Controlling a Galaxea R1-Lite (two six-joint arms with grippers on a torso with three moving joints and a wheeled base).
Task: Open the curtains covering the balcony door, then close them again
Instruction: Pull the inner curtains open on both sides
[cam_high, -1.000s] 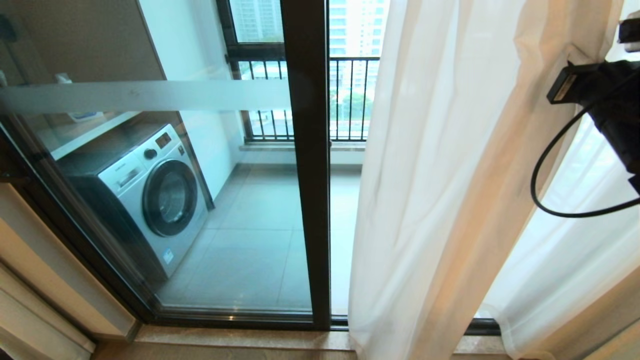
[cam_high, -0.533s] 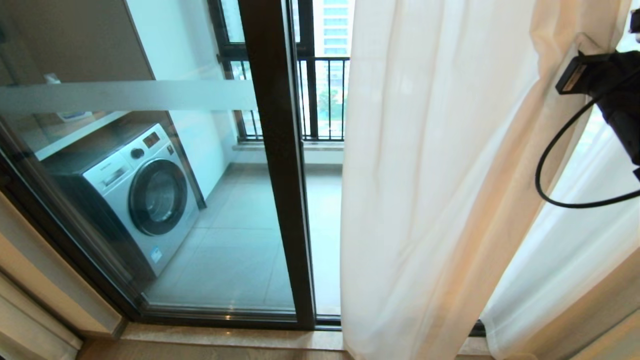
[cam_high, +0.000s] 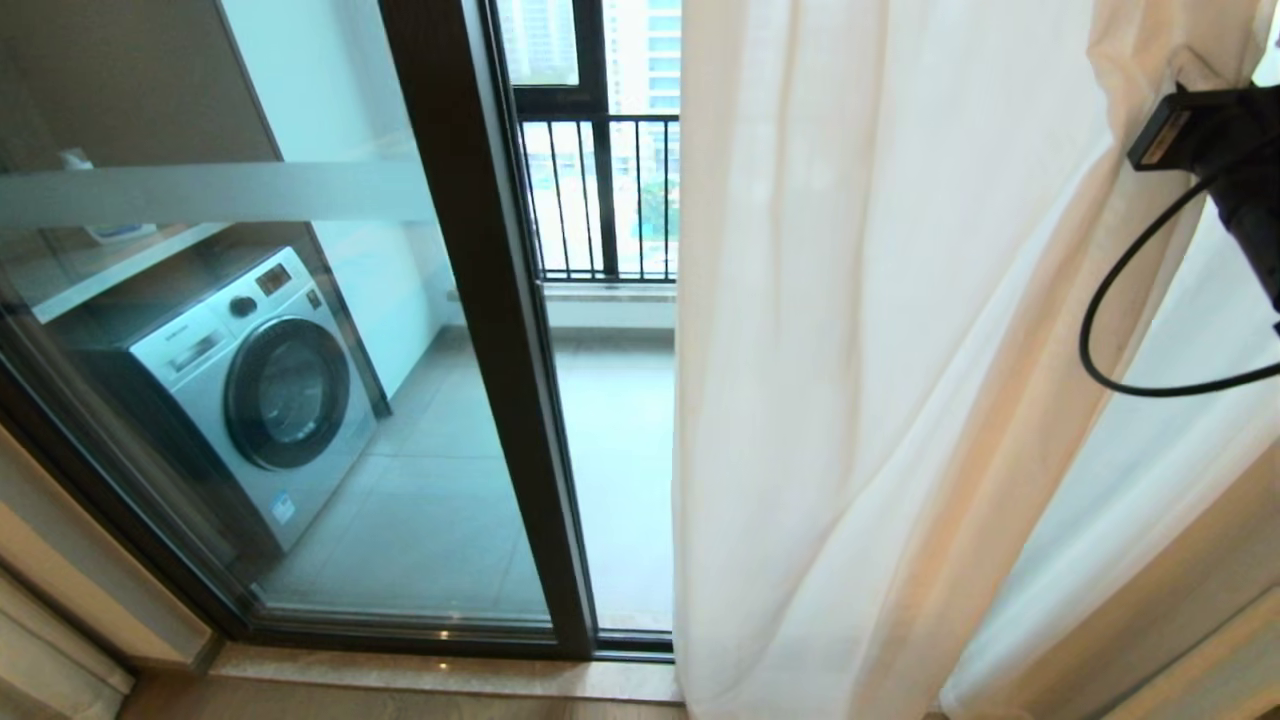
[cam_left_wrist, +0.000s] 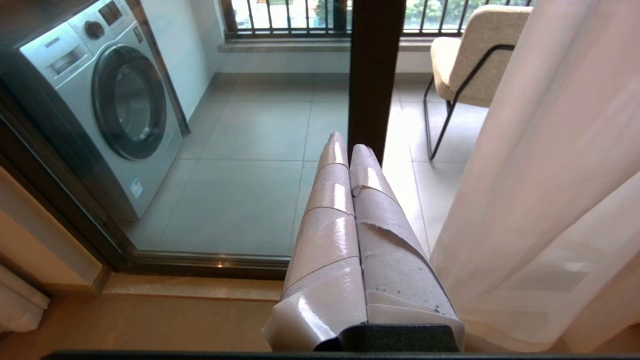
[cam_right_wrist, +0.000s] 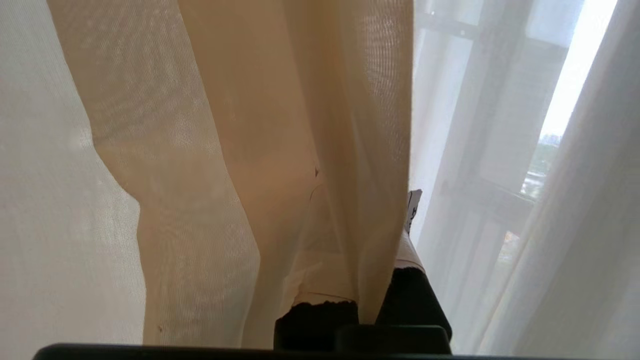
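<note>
Curtains (cam_high: 850, 400) hanging vertically, right claw (cam_right_wrist: 372, 280) pinching fold

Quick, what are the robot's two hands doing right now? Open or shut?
Left gripper: shut, holding nothing.
Right gripper: shut on the curtains.

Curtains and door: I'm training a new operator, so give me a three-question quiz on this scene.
1. True or false: the right gripper is shut on a fold of the curtains.
2. Which appliance stands behind the balcony door? A) fridge B) washing machine C) oven
3. Fill in: the left gripper is shut and holds ____.

Key: 1 true; 2 B; 3 nothing
</note>
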